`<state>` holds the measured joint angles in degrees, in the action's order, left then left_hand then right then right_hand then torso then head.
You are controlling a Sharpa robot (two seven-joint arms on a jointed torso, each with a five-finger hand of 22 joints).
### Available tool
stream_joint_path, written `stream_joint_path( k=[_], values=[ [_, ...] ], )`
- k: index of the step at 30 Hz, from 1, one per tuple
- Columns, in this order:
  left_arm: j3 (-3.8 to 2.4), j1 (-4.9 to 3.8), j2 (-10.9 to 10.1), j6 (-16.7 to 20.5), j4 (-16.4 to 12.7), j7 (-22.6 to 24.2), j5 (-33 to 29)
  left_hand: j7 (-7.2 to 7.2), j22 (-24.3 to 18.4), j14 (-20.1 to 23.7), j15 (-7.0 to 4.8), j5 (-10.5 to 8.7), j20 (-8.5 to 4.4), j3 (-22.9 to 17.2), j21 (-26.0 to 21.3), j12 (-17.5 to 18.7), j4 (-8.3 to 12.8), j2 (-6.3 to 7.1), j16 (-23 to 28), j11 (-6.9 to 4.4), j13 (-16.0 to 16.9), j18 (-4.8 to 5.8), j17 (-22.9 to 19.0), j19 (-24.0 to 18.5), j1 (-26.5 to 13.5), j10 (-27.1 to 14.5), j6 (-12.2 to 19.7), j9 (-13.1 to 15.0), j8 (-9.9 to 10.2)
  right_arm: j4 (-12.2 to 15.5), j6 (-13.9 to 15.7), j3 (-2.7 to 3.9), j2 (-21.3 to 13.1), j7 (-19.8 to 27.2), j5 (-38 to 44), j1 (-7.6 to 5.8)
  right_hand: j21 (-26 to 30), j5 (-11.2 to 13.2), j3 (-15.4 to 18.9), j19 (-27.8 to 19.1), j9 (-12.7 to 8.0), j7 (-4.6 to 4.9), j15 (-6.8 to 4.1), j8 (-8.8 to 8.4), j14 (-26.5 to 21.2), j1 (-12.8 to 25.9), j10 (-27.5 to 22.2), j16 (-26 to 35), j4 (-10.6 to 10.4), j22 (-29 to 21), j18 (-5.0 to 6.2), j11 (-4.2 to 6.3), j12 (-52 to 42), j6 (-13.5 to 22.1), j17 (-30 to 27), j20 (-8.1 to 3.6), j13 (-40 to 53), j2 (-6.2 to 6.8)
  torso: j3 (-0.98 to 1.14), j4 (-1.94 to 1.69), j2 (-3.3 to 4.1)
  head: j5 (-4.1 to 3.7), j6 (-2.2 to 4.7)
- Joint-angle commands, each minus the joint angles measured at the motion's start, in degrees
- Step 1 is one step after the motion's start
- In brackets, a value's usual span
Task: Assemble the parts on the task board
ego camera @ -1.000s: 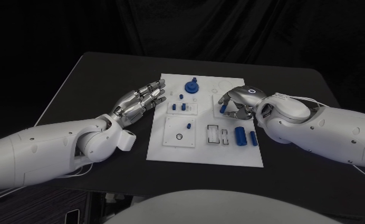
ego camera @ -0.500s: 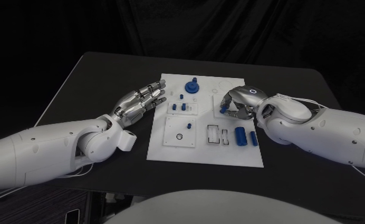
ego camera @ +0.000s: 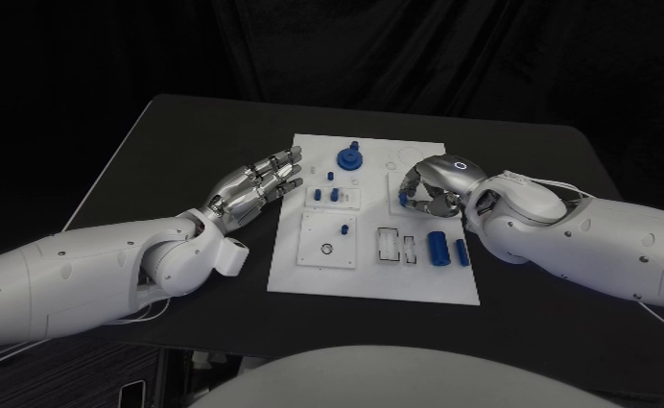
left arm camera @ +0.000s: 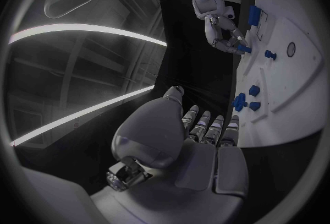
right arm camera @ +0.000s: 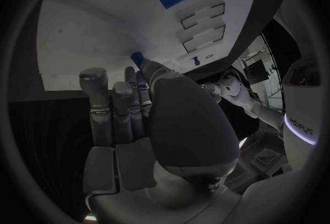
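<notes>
Right hand (ego camera: 435, 187) sits over the right part of the task board (ego camera: 312, 269), its fingers curled downward around a small blue part (ego camera: 406, 200). From the left wrist camera the same hand (left arm camera: 223, 28) shows its fingertips pinching that blue piece (left arm camera: 243, 48) right at the board's surface. From the right wrist camera a blue tip (right arm camera: 137, 58) pokes out just past the fingers (right arm camera: 96, 97), against the white board (right arm camera: 89, 20).

On the board just below that hand lie two blue cylinders, a thicker one (ego camera: 438, 247) and a thinner one (ego camera: 461, 252), side by side and beside two white rectangular recesses (ego camera: 398, 245). Near the board's far edge stands a larger blue knob-like part (ego camera: 349, 156), with small blue pegs (ego camera: 324, 195) just in front of it. A dark ring (ego camera: 325, 250) and a small blue peg (ego camera: 342, 230) occupy the near left panel.

Left hand (ego camera: 259, 185) hovers open well above the black table (ego camera: 180, 139), just beside the board's left edge, holding nothing.
</notes>
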<state>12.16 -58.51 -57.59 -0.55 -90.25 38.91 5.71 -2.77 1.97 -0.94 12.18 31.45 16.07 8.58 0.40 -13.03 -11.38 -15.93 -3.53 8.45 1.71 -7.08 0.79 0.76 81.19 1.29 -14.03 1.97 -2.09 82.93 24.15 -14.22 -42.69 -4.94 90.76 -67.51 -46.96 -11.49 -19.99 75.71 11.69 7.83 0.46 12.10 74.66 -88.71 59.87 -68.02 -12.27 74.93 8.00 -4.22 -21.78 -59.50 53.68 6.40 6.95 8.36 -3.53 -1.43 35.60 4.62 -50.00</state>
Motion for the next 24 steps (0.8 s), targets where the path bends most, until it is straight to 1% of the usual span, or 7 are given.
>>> stream_joint_path(
  k=[1, 6, 8, 10, 12, 18, 24],
  values=[
    [-0.06, 0.09, 0.11, -0.79, -0.09, 4.98, -0.25, 0.27, 0.05, 0.05, 0.22, 0.38, 0.31, -0.49, 0.22, -0.37, -0.02, -0.09, -0.36, 0.39, 0.08, -0.99, 0.08, 0.04, 0.32, -0.09, -0.16, 0.03, -0.35, -0.15, -0.62, 0.05, 0.16, -0.72, 0.04, 0.12, 0.75, 0.24, 0.21, -0.31, -0.07, 0.4, 0.09, -1.02, -0.43, 0.65, -0.81, 0.59, -0.35, 5.02, -0.52, -0.69, 0.72, 1.78, -0.38, -0.12, -0.07, 0.44, -0.01, -0.01, 0.0, 0.03, 0.0],
    [-0.06, 0.13, 0.11, -0.82, -0.09, 4.85, -0.25, 0.19, 0.04, 0.05, 0.23, 0.41, 0.33, -0.77, 0.22, -0.37, 0.21, -0.1, -0.41, 0.39, 0.08, -1.0, 0.09, 0.05, 0.48, -0.09, -0.17, 0.03, -0.36, -0.36, -2.68, 0.05, 0.4, -1.82, 0.04, 0.12, 5.12, 0.22, -0.1, -2.47, -0.64, 2.05, 1.46, -3.9, -2.64, 0.75, -4.99, 2.56, -0.44, 4.12, -0.04, -2.34, 2.44, 6.64, -2.69, 0.87, -0.05, 1.45, -0.02, -0.01, 0.01, 0.05, 0.0],
    [-0.06, 0.15, 0.11, -0.85, -0.09, 4.79, -0.25, 0.17, 0.06, 0.06, 0.24, 0.42, 0.34, -0.87, 0.23, -0.41, 0.31, -0.09, -0.4, 0.38, 0.09, -1.0, 0.09, 0.06, 0.53, -0.09, -0.16, 0.02, -0.36, -0.42, -3.14, 0.05, 0.47, -2.06, 0.04, 0.12, 7.05, 0.24, -0.07, -3.52, -0.98, 2.44, 2.04, -4.99, -3.69, 0.75, -7.49, 3.21, -0.37, 3.74, 0.23, -2.89, 2.98, 8.49, -3.48, 1.31, 0.04, 1.7, -0.01, -0.03, 0.0, 0.01, 0.0],
    [-0.06, 0.16, 0.11, -0.86, -0.09, 4.75, -0.25, 0.17, 0.06, 0.06, 0.24, 0.42, 0.34, -0.87, 0.23, -0.41, 0.31, -0.09, -0.4, 0.38, 0.09, -1.0, 0.09, 0.06, 0.53, -0.09, -0.16, 0.02, -0.36, -0.42, -3.27, 0.05, 0.51, -2.13, 0.04, 0.12, 7.83, 0.26, 0.13, -4.0, -1.23, 2.68, 2.25, -5.68, -4.19, 0.65, -9.27, 3.35, -0.16, 3.61, 0.34, -3.28, 3.01, 9.69, -3.72, 1.66, 0.26, 1.86, -0.02, -0.02, 0.01, 0.01, 0.0],
    [-0.06, 0.18, 0.13, -0.87, -0.07, 4.71, -0.25, 0.16, 0.05, 0.06, 0.24, 0.42, 0.34, -0.99, 0.22, -0.37, 0.42, -0.08, -0.41, 0.39, 0.08, -1.01, 0.09, 0.06, 0.6, -0.1, -0.15, 0.02, -0.36, -0.42, -3.29, 0.05, 0.55, -2.13, 0.04, 0.12, 8.25, 0.29, 0.39, -4.29, -1.44, 2.63, 2.47, -6.21, -4.55, 0.53, -10.82, 3.39, 0.04, 3.55, 0.43, -3.54, 2.81, 10.71, -3.83, 1.94, 0.53, 1.86, -0.02, -0.02, 0.01, -0.03, 0.0],
    [-0.06, 0.23, 0.17, -0.92, -0.03, 4.63, -0.25, 0.15, 0.04, 0.07, 0.25, 0.42, 0.35, -1.19, 0.22, -0.4, 0.58, -0.08, -0.42, 0.41, 0.09, -1.01, 0.09, 0.06, 0.69, -0.1, -0.14, 0.02, -0.36, -0.39, -3.29, 0.05, 0.6, -2.04, 0.04, 0.12, 8.33, 0.22, 0.62, -4.4, -1.59, 2.48, 2.62, -6.57, -4.72, 0.35, -11.8, 3.29, 0.25, 3.55, 0.51, -3.67, 2.23, 11.45, -3.77, 2.13, 0.94, 1.72, -0.02, -0.02, 0.01, -0.07, 0.0],
    [-0.06, 0.29, 0.14, -0.95, -0.04, 4.5, -0.25, 0.12, 0.06, 0.06, 0.26, 0.42, 0.36, -1.34, 0.23, -0.41, 0.68, -0.1, -0.46, 0.41, 0.09, -1.01, 0.09, 0.07, 0.74, -0.1, -0.19, 0.03, -0.37, -0.43, -3.43, 0.05, 0.59, -2.05, 0.04, 0.12, 8.21, 0.14, 0.63, -4.36, -1.49, 2.55, 2.6, -6.35, -4.65, 0.29, -11.75, 3.08, 0.29, 3.59, 0.55, -3.63, 1.62, 11.09, -3.55, 2.19, 1.26, 1.46, -0.01, -0.01, 0.01, -0.09, 0.0]
  ],
)
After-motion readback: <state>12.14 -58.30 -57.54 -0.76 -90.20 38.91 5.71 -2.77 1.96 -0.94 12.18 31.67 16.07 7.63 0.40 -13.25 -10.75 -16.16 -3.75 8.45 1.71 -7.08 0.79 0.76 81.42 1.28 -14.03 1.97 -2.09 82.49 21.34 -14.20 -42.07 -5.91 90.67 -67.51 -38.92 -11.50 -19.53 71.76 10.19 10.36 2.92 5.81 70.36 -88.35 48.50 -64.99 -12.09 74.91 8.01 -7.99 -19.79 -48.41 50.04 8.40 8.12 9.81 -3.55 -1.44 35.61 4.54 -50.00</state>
